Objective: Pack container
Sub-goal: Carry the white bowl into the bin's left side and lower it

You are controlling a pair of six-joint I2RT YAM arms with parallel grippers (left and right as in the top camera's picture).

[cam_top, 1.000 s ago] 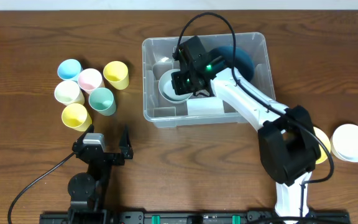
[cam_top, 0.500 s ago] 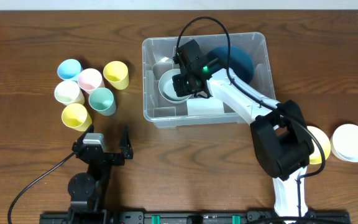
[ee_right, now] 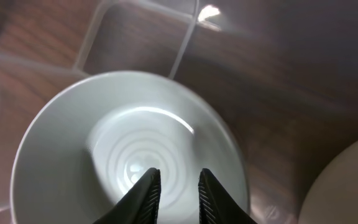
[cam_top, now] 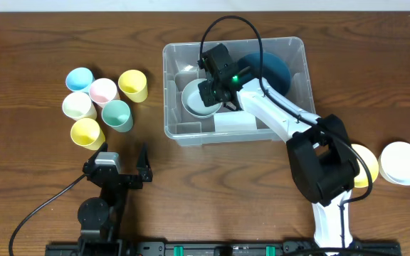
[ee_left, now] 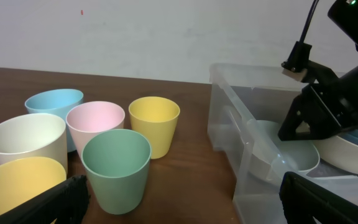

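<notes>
The white bowl [cam_top: 193,101] is set in the container [cam_top: 169,107]; the right gripper [ee_right: 177,178], shifted slightly, is held narrowly parted, empty.

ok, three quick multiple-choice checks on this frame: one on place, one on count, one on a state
1. Where do the cups stand relative to the container?
A. Inside it
B. On the table, apart from it
C. Balanced on its rim

2. How many cups?
A. Four
B. Eight
C. Six

3. The left gripper is:
A. Open, empty
B. Shut on a cup
C. Shut on the container's rim

Answers:
1 B, they cluster on bare wood clear of the bin wall.
2 C, six separate rims show overhead.
3 A, its fingers are spread with nothing between them.
</notes>
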